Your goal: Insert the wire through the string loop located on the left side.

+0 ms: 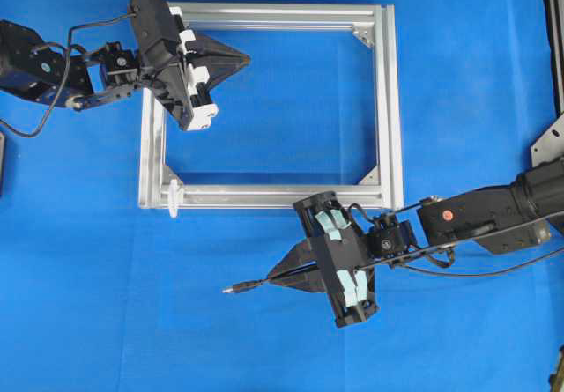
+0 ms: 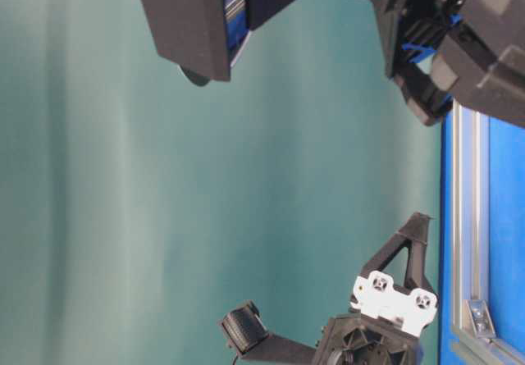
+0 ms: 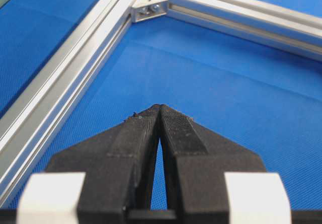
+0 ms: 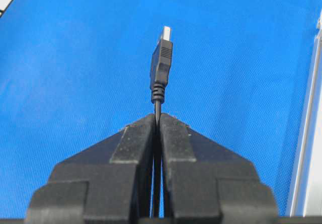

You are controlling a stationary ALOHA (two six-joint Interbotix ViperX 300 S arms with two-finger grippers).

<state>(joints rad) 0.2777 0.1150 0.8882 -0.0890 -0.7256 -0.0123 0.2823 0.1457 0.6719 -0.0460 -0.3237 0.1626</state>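
Observation:
The thin black wire (image 1: pixel 248 285) sticks out leftward from my right gripper (image 1: pixel 271 277), which is shut on it just behind the plug. In the right wrist view the plug (image 4: pixel 162 58) with its silvery tip points away from the closed fingertips (image 4: pixel 173 133) over bare blue cloth. The string loop (image 1: pixel 174 196) is a small whitish loop on the near bar of the silver frame (image 1: pixel 388 101), close to its left corner, up and to the left of the plug tip. My left gripper (image 1: pixel 245 58) is shut on nothing and hovers inside the frame near its far left corner.
The frame lies flat on the blue cloth, with corner brackets (image 3: pixel 148 10) inside its corners. A frame bar (image 4: pixel 307 148) runs along the right edge of the right wrist view. Both arms' thick black cables (image 1: pixel 53 101) trail beside them.

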